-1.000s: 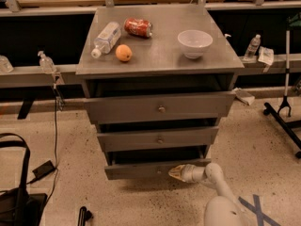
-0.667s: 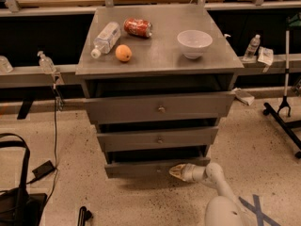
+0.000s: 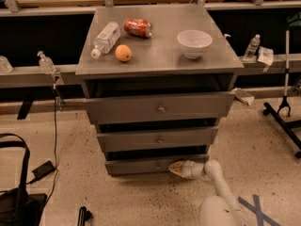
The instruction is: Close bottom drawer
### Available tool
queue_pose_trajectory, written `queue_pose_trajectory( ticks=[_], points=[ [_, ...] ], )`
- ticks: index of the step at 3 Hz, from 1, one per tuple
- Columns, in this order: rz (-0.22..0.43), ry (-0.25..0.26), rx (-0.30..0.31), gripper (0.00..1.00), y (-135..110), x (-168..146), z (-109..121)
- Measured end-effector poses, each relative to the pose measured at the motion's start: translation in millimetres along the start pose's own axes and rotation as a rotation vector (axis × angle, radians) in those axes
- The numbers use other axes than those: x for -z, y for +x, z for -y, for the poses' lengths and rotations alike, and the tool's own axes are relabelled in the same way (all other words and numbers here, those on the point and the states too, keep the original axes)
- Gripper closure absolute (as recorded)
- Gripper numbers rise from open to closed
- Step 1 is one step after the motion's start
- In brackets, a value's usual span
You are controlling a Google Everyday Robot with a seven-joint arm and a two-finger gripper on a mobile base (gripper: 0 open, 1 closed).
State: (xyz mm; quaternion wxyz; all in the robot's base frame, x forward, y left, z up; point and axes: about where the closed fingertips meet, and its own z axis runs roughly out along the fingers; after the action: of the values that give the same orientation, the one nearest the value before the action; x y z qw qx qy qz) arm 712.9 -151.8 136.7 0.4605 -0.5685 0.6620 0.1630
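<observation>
The bottom drawer (image 3: 141,165) is the narrowest, lowest dark grey drawer of the cabinet, pulled out a little, with a small round knob at its centre. My gripper (image 3: 173,168) sits at floor level against the right half of that drawer's front, just right of the knob, at the end of my white arm (image 3: 214,173), which reaches in from the lower right. The middle drawer (image 3: 157,139) and the top drawer (image 3: 160,108) above it also stand pulled out.
On the cabinet top (image 3: 160,55) lie a plastic bottle (image 3: 106,37), a red can (image 3: 138,27), an orange (image 3: 123,53) and a white bowl (image 3: 194,43). A black bag (image 3: 16,197) and cable lie on the floor at left. A black stand base (image 3: 282,117) is at right.
My arm has shifted slightly. My gripper stays at the bottom drawer's front, and the drawer appears pushed in a little.
</observation>
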Motion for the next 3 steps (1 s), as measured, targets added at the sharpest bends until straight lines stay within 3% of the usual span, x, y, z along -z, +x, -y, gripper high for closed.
queue_pose_trajectory(
  ticks=[3],
  points=[
    [0.032,0.052,-0.023,1.00,-11,-9,27]
  ],
)
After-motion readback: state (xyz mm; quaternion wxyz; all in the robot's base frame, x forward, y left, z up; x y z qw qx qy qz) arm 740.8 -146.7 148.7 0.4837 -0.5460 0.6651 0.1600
